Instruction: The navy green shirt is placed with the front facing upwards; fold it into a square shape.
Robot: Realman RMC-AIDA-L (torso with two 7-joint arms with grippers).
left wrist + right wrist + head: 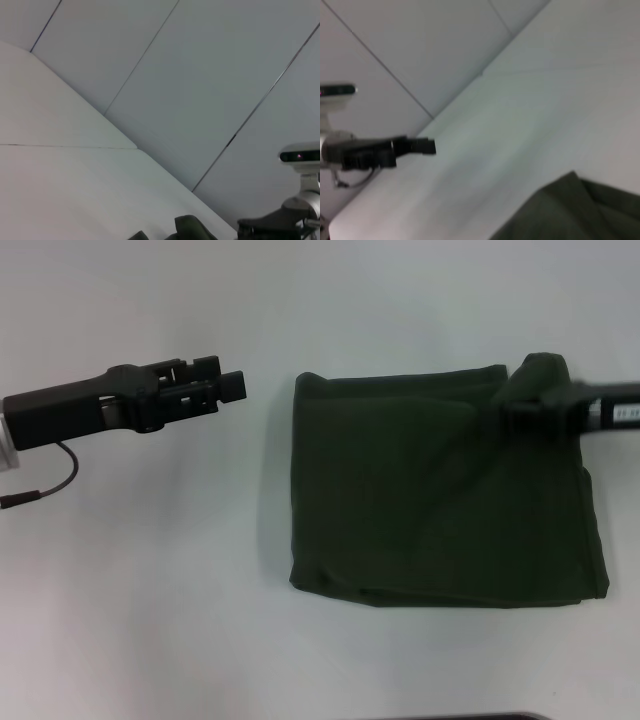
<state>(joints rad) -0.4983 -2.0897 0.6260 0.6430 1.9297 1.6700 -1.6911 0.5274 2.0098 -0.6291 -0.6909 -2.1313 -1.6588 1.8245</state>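
The navy green shirt (440, 495) lies folded into a rough square on the white table, plain green side up, with no print showing. Its far right corner is bunched up against my right gripper (512, 405), which reaches in from the right edge and sits over that corner. My left gripper (225, 378) hovers open and empty to the left of the shirt, a short gap from its left edge. The right wrist view shows a fold of the shirt (570, 210) and the left gripper (427, 146) farther off. The left wrist view shows only a scrap of the shirt (192, 227).
The white table (150, 590) spreads around the shirt on all sides. A thin cable (60, 475) hangs from the left arm. A dark edge (470, 716) shows at the near rim of the table. Grey wall panels (200, 75) stand behind.
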